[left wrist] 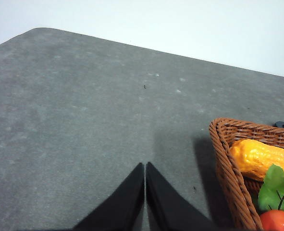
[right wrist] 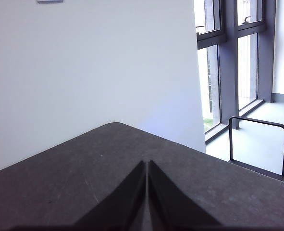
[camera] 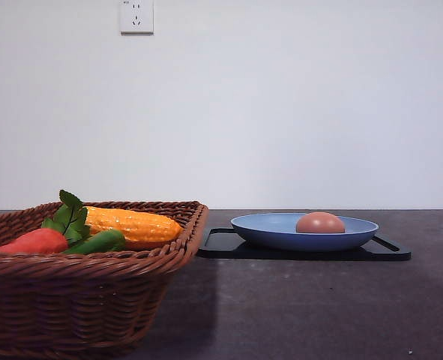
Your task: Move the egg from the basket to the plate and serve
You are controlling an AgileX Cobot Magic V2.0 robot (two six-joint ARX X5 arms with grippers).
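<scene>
Now you have the egg (camera: pixel 320 223) lying in the plate (camera: pixel 266 229), right of its middle; the plate sits on a flat black tray (camera: pixel 386 253), just beside the basket (camera: pixel 79 300); in the basket lie a corn cob (camera: pixel 135 225) and a carrot (camera: pixel 30 241) with green leaves (camera: pixel 70 217); your left gripper (left wrist: pixel 145 168) is closed on nothing above the bare table (left wrist: pixel 84 120); your right gripper (right wrist: pixel 146 166) is likewise closed and empty.

Pinkish-brown egg (camera: pixel 320 223), light-blue plate (camera: pixel 266 231)
</scene>
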